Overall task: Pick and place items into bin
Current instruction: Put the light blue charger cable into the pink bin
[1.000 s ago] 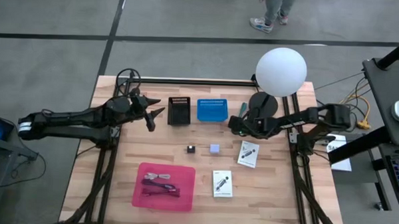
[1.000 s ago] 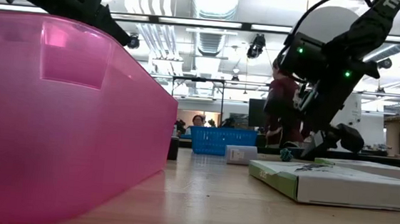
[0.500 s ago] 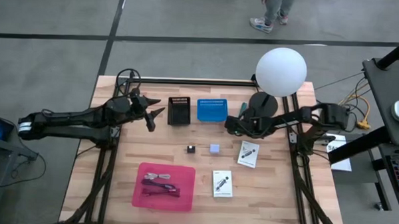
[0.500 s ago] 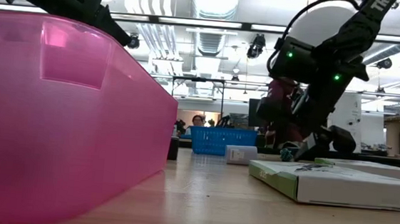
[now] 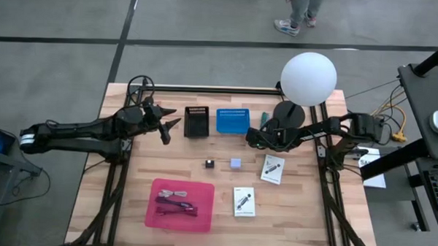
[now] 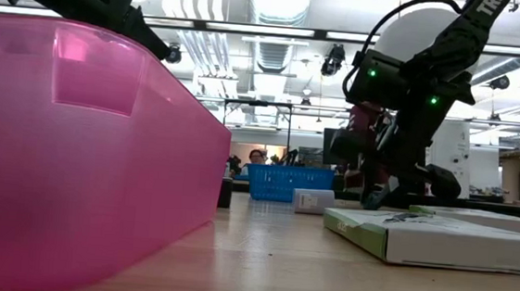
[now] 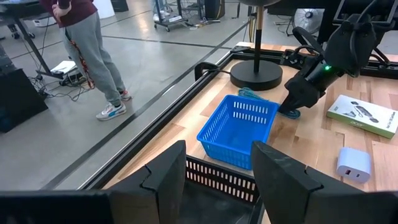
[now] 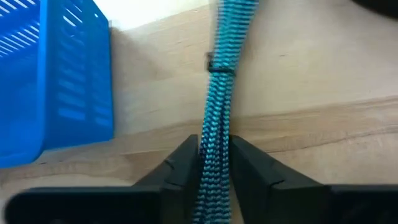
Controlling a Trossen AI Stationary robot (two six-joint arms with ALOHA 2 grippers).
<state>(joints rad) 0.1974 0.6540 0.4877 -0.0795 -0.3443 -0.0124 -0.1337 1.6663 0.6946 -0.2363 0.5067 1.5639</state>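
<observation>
Jaws of the right gripper (image 8: 214, 163) clamp a teal braided cord (image 8: 219, 93) beside the blue basket (image 8: 53, 74).

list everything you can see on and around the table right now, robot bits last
pink bin: one, translucent pink, near-left part of the table, holding a purple strap and a pale cable
black basket: one, far edge, left of the blue one
blue basket: one, far edge, centre
teal braided cord: one, beside the blue basket, between the right gripper's fingers
black cube: one, table centre
lavender cube: one, right of the black cube
white printed boxes: two, right of centre, the second nearer
lamp: one, white globe on a black base, far right
person: one, standing on the floor beyond the table
left gripper: open, above the table left of the black basket
right gripper: closed on the teal braided cord
</observation>
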